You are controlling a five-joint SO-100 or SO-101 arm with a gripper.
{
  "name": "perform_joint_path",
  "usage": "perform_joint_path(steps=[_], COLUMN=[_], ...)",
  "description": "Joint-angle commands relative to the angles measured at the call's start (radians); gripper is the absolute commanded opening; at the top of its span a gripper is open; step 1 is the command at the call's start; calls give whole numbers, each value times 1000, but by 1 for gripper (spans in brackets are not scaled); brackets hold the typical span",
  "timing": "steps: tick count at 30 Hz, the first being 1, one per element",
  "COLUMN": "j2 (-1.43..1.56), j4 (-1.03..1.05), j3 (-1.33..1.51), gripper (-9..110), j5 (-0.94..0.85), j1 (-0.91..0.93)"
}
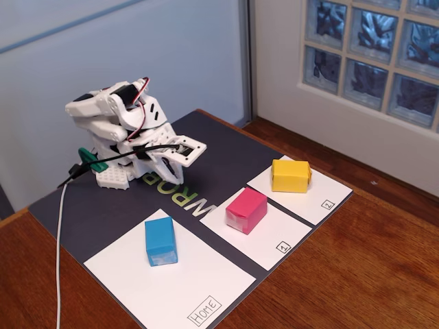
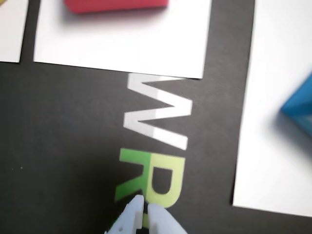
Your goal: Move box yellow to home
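The yellow box (image 1: 290,175) sits on the white sheet marked "2" at the right of the fixed view. Only a bit of it shows in the wrist view, at the top left corner. Home (image 1: 171,284) is the large white sheet at the front, labelled "Home" at its corner; a blue block (image 1: 160,240) stands on it. Home's edge (image 2: 273,122) and the blue block (image 2: 300,105) show at the right of the wrist view. My gripper (image 1: 167,171) is folded back at the arm's base, low over the dark mat, far from the yellow box. In the wrist view its jaws (image 2: 145,205) are shut and empty.
A pink block (image 1: 246,210) sits on the middle sheet marked "1"; it shows at the top of the wrist view (image 2: 117,5). A dark mat (image 1: 103,205) with "WRO" lettering covers the wooden table. A white cable (image 1: 60,260) runs off the front left.
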Motion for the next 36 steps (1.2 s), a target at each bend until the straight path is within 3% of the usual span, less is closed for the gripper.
perform_joint_path(steps=[1,7,20,26,36], j2=[-364,-781,-1293,-1494,-1690], j4=[-60,-52,169,213,202], j3=[-222,-652,-1387,-1635,-1819], gripper=[0,0,0,0,-1], j5=[-28,-130,-408,-387,-279], j1=[-18,-21,-140,-216,-316])
